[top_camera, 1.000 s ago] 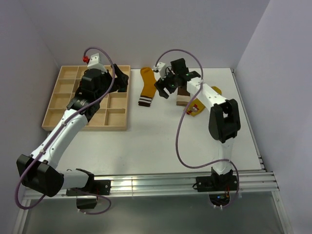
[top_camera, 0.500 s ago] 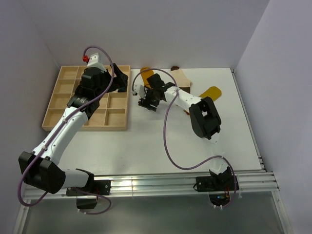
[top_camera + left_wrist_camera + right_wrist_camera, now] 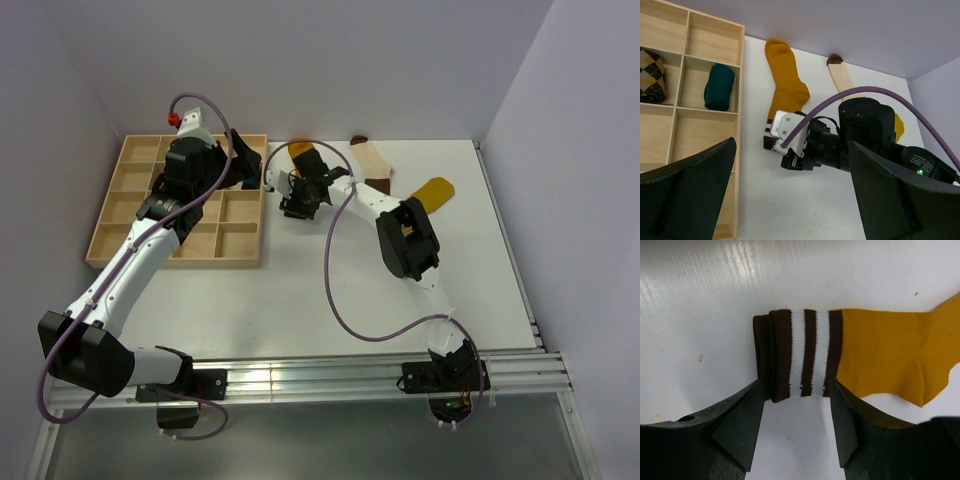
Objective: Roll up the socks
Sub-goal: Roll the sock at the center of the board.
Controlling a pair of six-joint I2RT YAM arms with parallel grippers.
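Observation:
The mustard-orange sock lies flat beside the tray, its brown-and-white striped cuff towards me. My right gripper is open and low over that cuff, with one finger on each side of the cuff's edge. The sock also shows in the left wrist view. The cream sock with a brown toe lies flat at the back. The bright yellow sock lies further right, partly hidden by the right arm. My left gripper is wide open and empty above the tray's right edge.
A wooden compartment tray stands at the back left. It holds a teal sock bundle and a brown-checkered bundle. The walls stand close behind and to both sides. The right arm's purple cable loops over the table's middle.
My right arm has swung left from above the cream and yellow socks to the mustard sock's cuff and come down over it. The cream sock is now uncovered. The left arm has barely moved.

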